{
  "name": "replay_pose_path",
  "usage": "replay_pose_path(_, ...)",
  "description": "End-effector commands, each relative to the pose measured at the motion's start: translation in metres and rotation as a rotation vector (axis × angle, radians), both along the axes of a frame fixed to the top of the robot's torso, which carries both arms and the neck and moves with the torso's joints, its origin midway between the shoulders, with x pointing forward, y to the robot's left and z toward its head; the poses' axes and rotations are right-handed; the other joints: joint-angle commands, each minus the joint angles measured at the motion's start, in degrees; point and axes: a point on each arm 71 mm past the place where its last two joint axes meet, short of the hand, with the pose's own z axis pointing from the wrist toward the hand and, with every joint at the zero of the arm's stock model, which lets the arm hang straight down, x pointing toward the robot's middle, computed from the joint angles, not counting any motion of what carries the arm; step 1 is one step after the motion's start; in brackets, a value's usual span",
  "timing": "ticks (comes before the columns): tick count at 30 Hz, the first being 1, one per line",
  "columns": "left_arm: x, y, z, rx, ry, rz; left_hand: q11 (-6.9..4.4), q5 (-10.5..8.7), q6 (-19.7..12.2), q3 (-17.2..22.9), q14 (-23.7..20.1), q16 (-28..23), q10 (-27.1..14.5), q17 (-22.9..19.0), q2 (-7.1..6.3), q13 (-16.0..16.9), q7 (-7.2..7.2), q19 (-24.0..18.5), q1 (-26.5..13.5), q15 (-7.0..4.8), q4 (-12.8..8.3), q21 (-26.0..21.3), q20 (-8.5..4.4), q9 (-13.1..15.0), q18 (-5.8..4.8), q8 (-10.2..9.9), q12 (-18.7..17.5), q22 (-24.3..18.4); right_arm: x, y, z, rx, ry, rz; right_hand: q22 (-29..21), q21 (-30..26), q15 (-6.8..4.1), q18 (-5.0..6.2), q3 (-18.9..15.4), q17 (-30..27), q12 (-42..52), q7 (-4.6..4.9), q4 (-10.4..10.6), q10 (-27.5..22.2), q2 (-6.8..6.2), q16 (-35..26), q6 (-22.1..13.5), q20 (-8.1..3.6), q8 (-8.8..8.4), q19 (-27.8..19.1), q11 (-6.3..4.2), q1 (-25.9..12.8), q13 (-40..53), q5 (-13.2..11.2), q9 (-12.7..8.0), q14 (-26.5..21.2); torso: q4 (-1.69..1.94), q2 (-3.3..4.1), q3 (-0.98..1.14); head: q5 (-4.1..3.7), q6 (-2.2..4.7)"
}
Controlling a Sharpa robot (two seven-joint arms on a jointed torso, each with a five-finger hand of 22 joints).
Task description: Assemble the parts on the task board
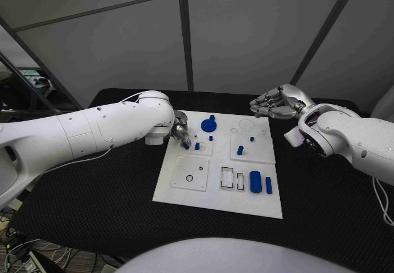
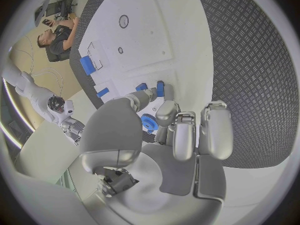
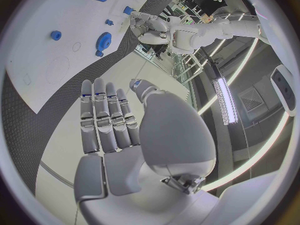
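Note:
The white task board (image 1: 185, 187) lies mid-table. My left hand (image 1: 180, 133) hangs over its far-left part with the fingers curled. The thumb tip (image 2: 141, 98) touches a small blue part (image 1: 186, 145) (image 2: 142, 87), and whether it is held is unclear. A blue peg (image 1: 197, 146) (image 2: 160, 88) stands just beside it. A blue gear (image 1: 208, 123) (image 2: 148, 122) sits near the far edge, by the hand. My right hand (image 1: 275, 103) (image 3: 109, 120) hovers off the board's far-right corner, fingers straight, holding nothing.
Other small blue pegs (image 1: 239, 151) (image 1: 252, 138) stand on the board's right half. A larger blue cylinder (image 1: 255, 181) and a slim blue bar (image 1: 269, 185) lie near its front right. A black ring (image 1: 189, 178) and rectangular slots (image 1: 228, 180) mark the front. Black matting (image 1: 98, 199) surrounds the board.

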Motion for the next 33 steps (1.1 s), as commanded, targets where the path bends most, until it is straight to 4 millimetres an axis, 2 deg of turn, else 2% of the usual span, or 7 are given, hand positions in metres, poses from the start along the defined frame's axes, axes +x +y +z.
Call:
replay_pose_path(1,-0.0053,-0.0013,-0.0069,0.030,0.039,-0.026,-0.34,0.08,0.4,0.7,5.6,0.1,0.7,13.0,1.22,0.3,0.07,2.1,1.1,-0.43,-1.1,0.4,-0.38,0.0,-2.34,0.2,0.5,10.7,0.0000,0.0008,0.0011,0.005,0.000,0.008,-0.1,-0.2,0.01,0.21,0.2,-0.1,-0.3,0.11,0.1,-0.2,-0.16,-0.2,-0.2,0.07,-0.19,0.1,0.04,-0.4,0.0,0.2,0.0,-0.4,0.03,0.00,-0.02,0.02,-0.04)
replay_pose_path(17,-0.0060,-0.0019,-0.0066,0.025,0.028,-0.024,-0.32,-0.09,1.1,0.0,5.6,0.1,1.2,13.1,1.25,0.8,0.03,2.2,0.6,-0.42,-1.0,0.6,-0.41,-0.2,-2.40,0.0,0.7,10.8,-0.0001,0.0008,0.0012,0.005,0.000,0.008,-0.1,-0.2,0.01,0.21,0.2,-0.1,-0.3,0.11,0.1,-0.2,-0.16,-0.2,-0.2,0.07,-0.19,0.1,0.04,-0.4,0.0,0.2,0.0,-0.4,0.01,-0.01,0.01,0.05,-0.03)
replay_pose_path(24,-0.0045,-0.0011,-0.0063,0.022,0.018,-0.012,-0.43,-0.27,1.8,-3.0,5.6,0.1,1.2,13.1,1.38,0.8,-0.13,2.2,-1.2,-0.50,0.3,0.5,-0.48,-0.6,-2.39,-0.6,0.4,10.9,-0.0002,0.0007,0.0013,0.005,-0.001,0.007,-0.1,-0.3,0.02,0.21,0.2,-0.1,-0.3,0.12,0.1,-0.2,-0.16,-0.2,-0.2,0.08,-0.19,0.2,0.06,-0.5,0.0,0.2,0.0,-0.4,-0.02,0.01,0.00,0.03,0.04)
replay_pose_path(33,-0.0038,-0.0005,-0.0067,0.026,0.019,-0.009,-0.46,-0.34,2.9,-9.3,5.6,0.1,1.4,13.1,1.79,1.3,-0.18,2.3,-3.0,-0.53,2.8,0.6,-0.51,-1.2,-2.45,-1.5,0.5,11.1,-0.0003,0.0005,0.0013,0.005,0.000,0.007,-0.1,-0.3,0.02,0.21,0.2,-0.1,-0.3,0.12,0.1,-0.2,-0.16,-0.2,-0.2,0.08,-0.19,0.2,0.06,-0.5,0.0,0.2,0.0,-0.4,0.02,-0.01,0.00,-0.03,0.03)
